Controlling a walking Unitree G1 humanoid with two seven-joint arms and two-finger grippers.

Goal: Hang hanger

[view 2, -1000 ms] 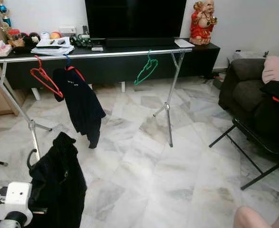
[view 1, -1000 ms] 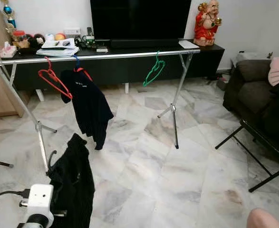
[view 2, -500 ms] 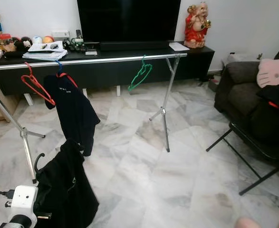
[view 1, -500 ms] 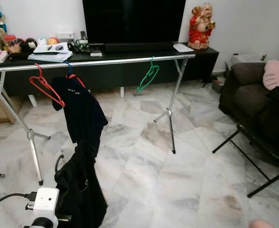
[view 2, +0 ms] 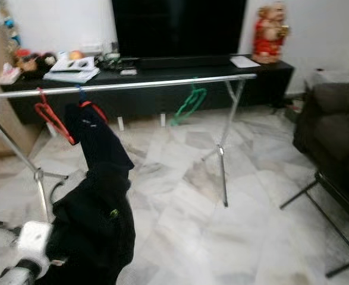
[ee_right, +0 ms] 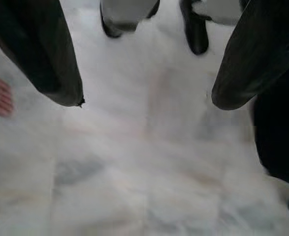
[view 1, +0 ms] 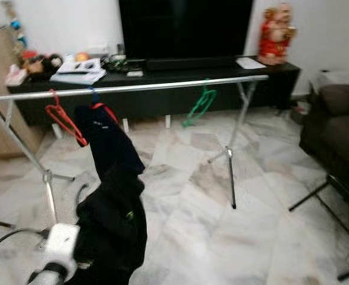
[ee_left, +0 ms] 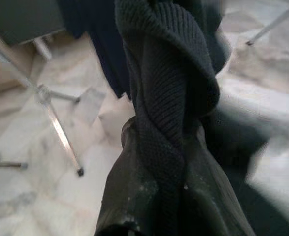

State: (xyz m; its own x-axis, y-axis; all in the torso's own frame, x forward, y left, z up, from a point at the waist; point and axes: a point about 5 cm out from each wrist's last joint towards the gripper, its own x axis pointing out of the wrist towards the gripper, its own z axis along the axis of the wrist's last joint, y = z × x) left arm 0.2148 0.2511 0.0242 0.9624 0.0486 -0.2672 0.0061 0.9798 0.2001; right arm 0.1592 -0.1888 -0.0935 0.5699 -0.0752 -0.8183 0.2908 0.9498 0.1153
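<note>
Holding black garment [view 1: 112, 228], left hand [ee_left: 149, 196], rack [view 1: 132, 88] ahead

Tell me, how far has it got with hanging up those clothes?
One dark shirt already hangs on the silver rail, beside empty red and green hangers. The left gripper holds a black garment below the rail; hooking it on remains.

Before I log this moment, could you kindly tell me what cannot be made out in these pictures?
- Left gripper: in the left wrist view the black garment is pinched between its fingers, hiding any hanger held.
- Hanger inside the dark shirt on the rail: the cloth hides most of it.
- Small things on the TV cabinet: blurred in both eye views.
- Chair: cut by the frame edge.
</note>
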